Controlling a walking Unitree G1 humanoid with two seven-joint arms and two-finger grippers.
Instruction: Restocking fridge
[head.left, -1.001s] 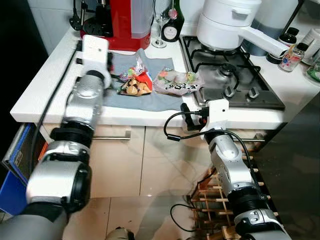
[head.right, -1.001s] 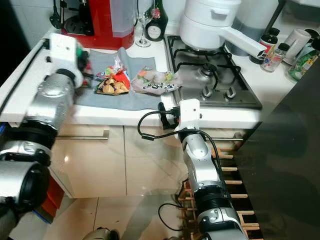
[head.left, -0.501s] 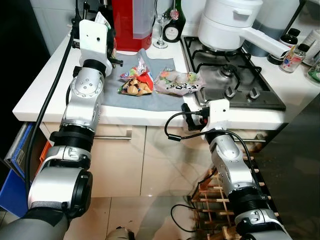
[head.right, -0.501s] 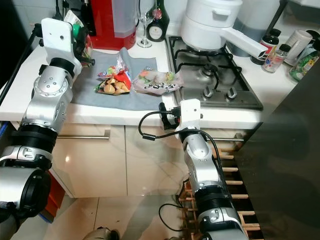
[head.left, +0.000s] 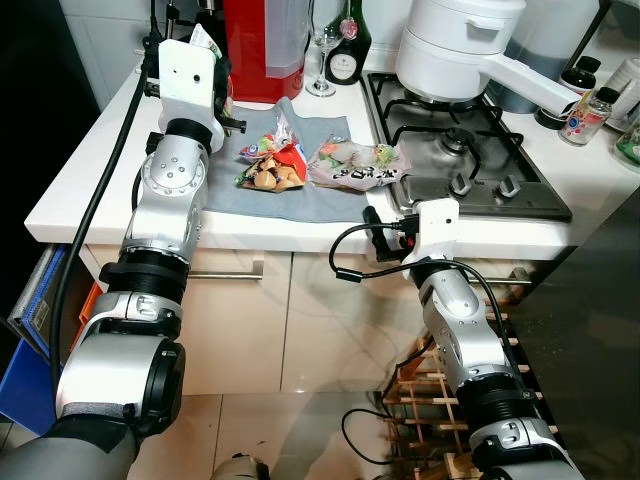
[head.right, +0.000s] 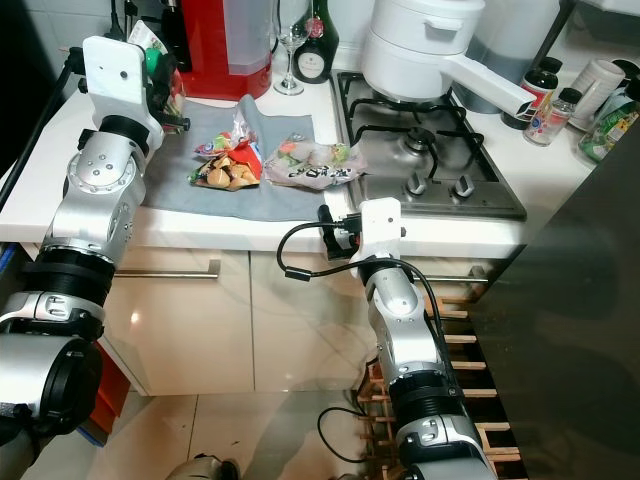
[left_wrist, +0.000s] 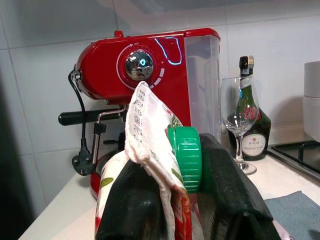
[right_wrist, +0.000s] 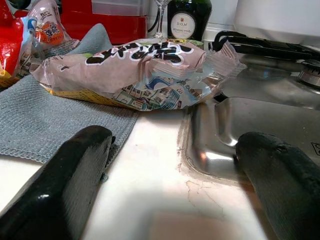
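Surroundings: a red coffee machine (left_wrist: 150, 70), a wine glass (left_wrist: 239, 117) and a dark bottle (left_wrist: 255, 135) are ranged along the tiled wall at the back of the white counter (head.left: 80, 180); a gas hob (head.left: 470, 160) with a white pot (head.left: 460, 45) is set to the right.
Cloth: a grey cloth (head.left: 300, 195) is spread on the counter, and a red snack bag (head.left: 270, 165) and a pale printed packet (right_wrist: 135, 75) are laid on it side by side.
Left gripper (left_wrist: 182, 200): raised above the counter's left end, in front of the coffee machine; its fingers are clamped on a pouch (left_wrist: 150, 145).
Pouch: white with printed red and green, fitted with a ribbed green screw cap (left_wrist: 185, 157); its lower part is hidden behind the black fingers.
Right gripper (right_wrist: 175, 165): held low at the counter's front edge, beside the hob; its fingers are spread apart with nothing between them, pointed towards the pale packet.
Hard to make out: the print on the pouch cannot be read.
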